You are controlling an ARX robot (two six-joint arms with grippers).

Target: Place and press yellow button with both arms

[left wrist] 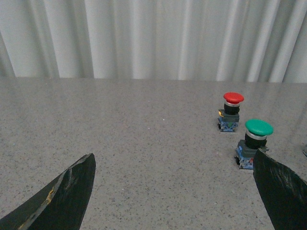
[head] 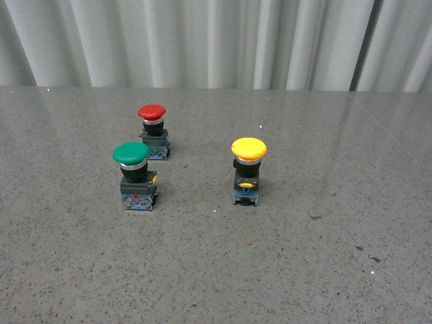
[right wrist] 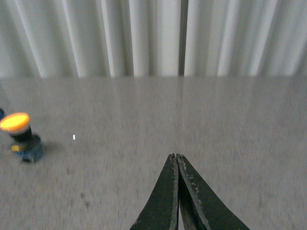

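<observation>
A speckled grey table (head: 283, 270) bears upright yellow button (head: 248, 170), green button (head: 135, 175) and red button (head: 153, 131).

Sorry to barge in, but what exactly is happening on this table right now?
Nothing is being handled yet. The yellow button stands upright on the grey table, apart from the green button and the red button. The left tool is open and empty, back from the green and red buttons. The right tool is shut, with the yellow button off to one side.
</observation>
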